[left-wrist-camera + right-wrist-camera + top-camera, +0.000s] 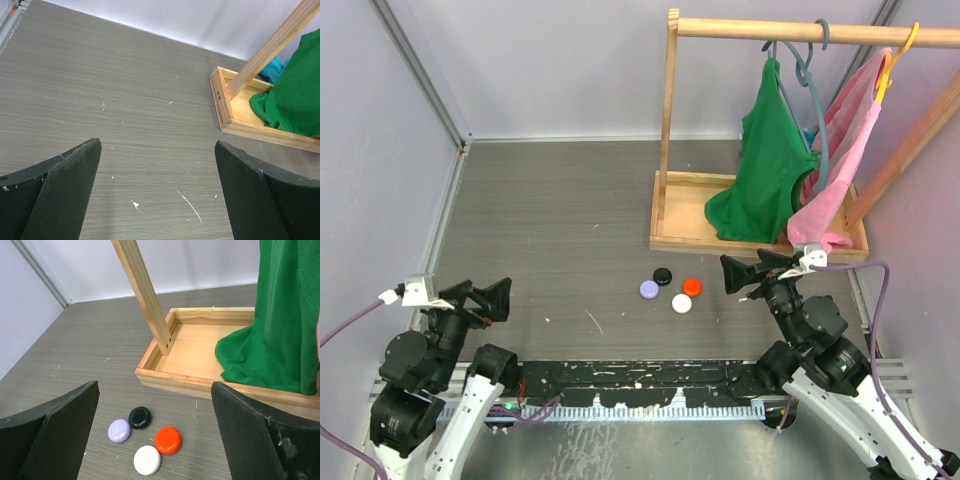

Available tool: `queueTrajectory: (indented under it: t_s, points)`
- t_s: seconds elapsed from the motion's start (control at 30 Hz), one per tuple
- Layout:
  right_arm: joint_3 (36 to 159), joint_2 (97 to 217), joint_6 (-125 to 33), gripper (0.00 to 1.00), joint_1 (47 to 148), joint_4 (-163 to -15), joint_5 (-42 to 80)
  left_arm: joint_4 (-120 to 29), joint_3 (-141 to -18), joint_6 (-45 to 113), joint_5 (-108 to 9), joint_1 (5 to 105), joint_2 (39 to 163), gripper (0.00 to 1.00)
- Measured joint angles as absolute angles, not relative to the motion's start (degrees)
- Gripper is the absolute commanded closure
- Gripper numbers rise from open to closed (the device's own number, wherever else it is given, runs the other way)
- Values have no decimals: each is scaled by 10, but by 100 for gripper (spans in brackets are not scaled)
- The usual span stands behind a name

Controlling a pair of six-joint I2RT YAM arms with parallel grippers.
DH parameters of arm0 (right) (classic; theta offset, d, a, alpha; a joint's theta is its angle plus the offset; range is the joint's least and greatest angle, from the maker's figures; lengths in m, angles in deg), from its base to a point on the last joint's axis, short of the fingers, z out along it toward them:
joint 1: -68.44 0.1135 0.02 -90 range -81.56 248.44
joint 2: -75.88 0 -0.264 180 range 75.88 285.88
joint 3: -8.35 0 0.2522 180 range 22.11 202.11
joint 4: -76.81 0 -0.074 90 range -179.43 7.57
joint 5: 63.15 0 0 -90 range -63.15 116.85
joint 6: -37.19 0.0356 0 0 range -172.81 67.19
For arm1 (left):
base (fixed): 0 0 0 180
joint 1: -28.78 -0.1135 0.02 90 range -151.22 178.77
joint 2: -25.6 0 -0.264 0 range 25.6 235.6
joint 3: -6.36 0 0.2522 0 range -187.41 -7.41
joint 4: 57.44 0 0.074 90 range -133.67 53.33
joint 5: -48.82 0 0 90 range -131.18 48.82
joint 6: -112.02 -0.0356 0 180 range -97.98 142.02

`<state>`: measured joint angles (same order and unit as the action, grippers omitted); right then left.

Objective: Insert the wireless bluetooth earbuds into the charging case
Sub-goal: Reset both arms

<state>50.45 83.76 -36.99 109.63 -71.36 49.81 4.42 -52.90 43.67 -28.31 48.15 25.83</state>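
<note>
A robotics lab test cell: plain pale walls (370,180) and aluminium framing (425,75) box in a scuffed grey counter (560,220), with a cabled left arm (420,355) and right arm (820,340) bolted along its 6 o'clock edge and a wooden garment rack (668,100) at 2 o'clock.

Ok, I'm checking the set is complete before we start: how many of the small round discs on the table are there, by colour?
lilac disc: 1
black disc: 1
red disc: 1
white disc: 1
Total: 4
</note>
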Motion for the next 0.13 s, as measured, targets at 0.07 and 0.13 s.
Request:
queueTrajectory:
  t_s: [0.07, 0.13]
  points:
    - [504, 838, -372, 1, 1096, -713, 498, 44, -528, 437, -284, 482, 258, 2]
    - [504, 839, -373, 1, 1096, -713, 498, 44, -527, 437, -285, 482, 258, 2]
